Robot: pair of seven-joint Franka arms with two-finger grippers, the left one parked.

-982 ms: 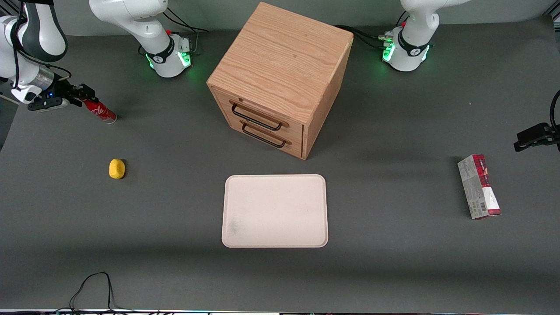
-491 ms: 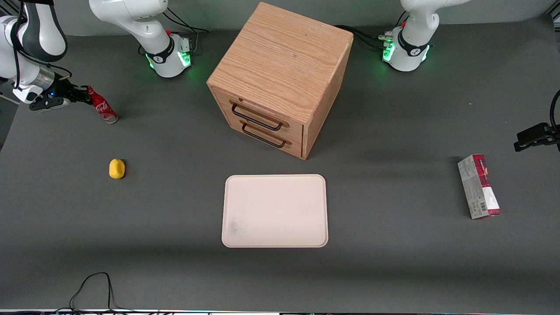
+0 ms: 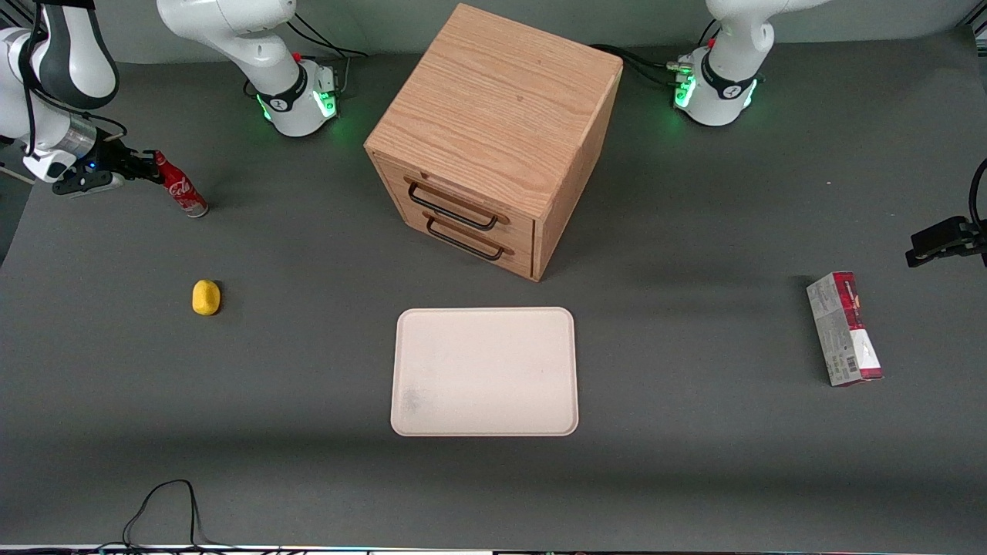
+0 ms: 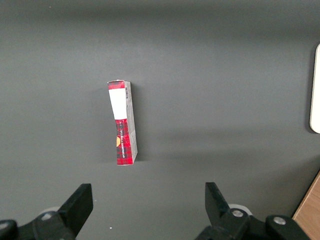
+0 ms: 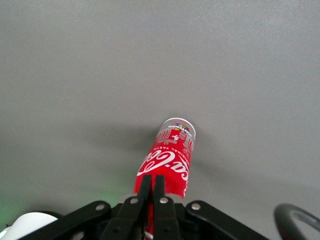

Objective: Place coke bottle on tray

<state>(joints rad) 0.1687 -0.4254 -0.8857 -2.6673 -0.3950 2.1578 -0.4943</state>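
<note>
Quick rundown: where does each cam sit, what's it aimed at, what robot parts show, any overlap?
Front view: high, facing the robots; tray, cabinet, both bases, right arm's claw at the coke bottle.
Right wrist view: on the working arm, looking along the claw, shut beside the coke bottle.
Left wrist view: on the parked arm, looking down at the carton; its fingers show.
Shared: bottle in front and right wrist; carton in front and left wrist.

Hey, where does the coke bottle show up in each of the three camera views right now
Front view: the coke bottle stands tilted at the working arm's end of the table, its neck at the gripper, farther from the camera than the yellow object.
Right wrist view: the bottle shows behind the shut fingers, base away from the camera.
Left wrist view: not in it.
Shared landmark: the grey table.
</note>
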